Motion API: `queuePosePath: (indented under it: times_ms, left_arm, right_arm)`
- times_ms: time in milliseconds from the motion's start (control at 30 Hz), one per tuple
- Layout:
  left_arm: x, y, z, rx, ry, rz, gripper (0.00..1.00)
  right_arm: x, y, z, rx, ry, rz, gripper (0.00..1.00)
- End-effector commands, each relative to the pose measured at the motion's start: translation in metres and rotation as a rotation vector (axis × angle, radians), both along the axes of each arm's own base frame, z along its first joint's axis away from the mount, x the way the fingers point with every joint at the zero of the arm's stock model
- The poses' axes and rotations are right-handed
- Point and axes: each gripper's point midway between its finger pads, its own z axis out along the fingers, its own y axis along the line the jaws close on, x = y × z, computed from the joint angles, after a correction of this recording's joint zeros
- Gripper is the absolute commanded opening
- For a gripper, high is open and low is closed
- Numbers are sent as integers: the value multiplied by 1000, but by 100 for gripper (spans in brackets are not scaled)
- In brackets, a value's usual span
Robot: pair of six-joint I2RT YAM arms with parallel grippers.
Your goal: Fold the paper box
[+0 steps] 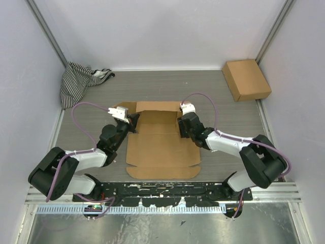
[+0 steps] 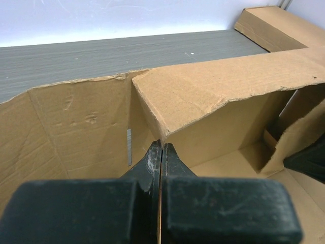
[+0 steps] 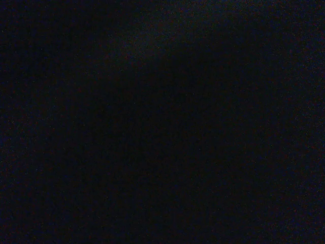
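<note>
A striped cloth (image 1: 76,81) is lying crumpled at the tabletop's (image 1: 167,86) far left corner. A small closed brown box (image 1: 246,79) is sitting at the far right.

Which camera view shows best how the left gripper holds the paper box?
The left wrist view: the left gripper is shut on a thin cardboard edge of the paper box. The top external view shows it at the box's left side, but the grip is hidden. The right wrist view is black.

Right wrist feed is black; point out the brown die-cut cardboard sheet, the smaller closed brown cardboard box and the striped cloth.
brown die-cut cardboard sheet (image 1: 162,147): top view, centre panel.
smaller closed brown cardboard box (image 1: 247,79): top view, top face.
striped cloth (image 1: 76,82): top view, middle.
</note>
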Motion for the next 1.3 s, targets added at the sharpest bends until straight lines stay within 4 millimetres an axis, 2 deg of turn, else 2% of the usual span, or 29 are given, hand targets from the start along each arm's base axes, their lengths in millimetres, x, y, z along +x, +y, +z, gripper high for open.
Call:
queuePosePath:
  times_ms: [0,133,300,433,467,633,767,867,1000,1067,1100,1200,1267]
  left_arm:
    - [-3,-6,1,9,-6,-27,0]
    - [-4,-4,1,14,-7,-18,0]
    - [-3,-4,1,18,-1,-14,0]
    - [-3,-5,3,15,-4,-15,0]
    - [-3,-5,3,17,-3,-14,0]
    - [-1,-5,4,24,14,-7,0]
    - [-2,-8,2,41,45,-12,0]
    - [-2,-7,1,46,49,-8,0]
    - [-2,-8,0,51,53,-9,0]
    - [-2,-8,-3,60,65,-3,0]
    - [-2,-6,7,48,49,7,0]
    - [-2,-3,15,59,80,48,0]
    - [-3,-4,19,75,99,58,0]
  right_arm:
    - [12,4,1,-1,-16,-55,41]
    - [14,-4,7,2,-45,-117,28]
    - [8,-5,19,43,-93,-110,28]
    - [7,-10,29,69,-146,-131,20]
    - [9,-10,33,74,-164,-137,20]
    - [10,-3,41,101,-198,-110,45]
    - [14,-1,46,100,-211,-108,46]
    - [18,0,46,84,-210,-116,37]
    - [25,0,43,63,-211,-151,11]
    - [29,-7,40,32,-202,-201,4]
    - [31,-11,38,6,-192,-234,1]
    - [33,-23,29,-71,-154,-323,1]
    - [33,-23,22,-90,-133,-342,1]
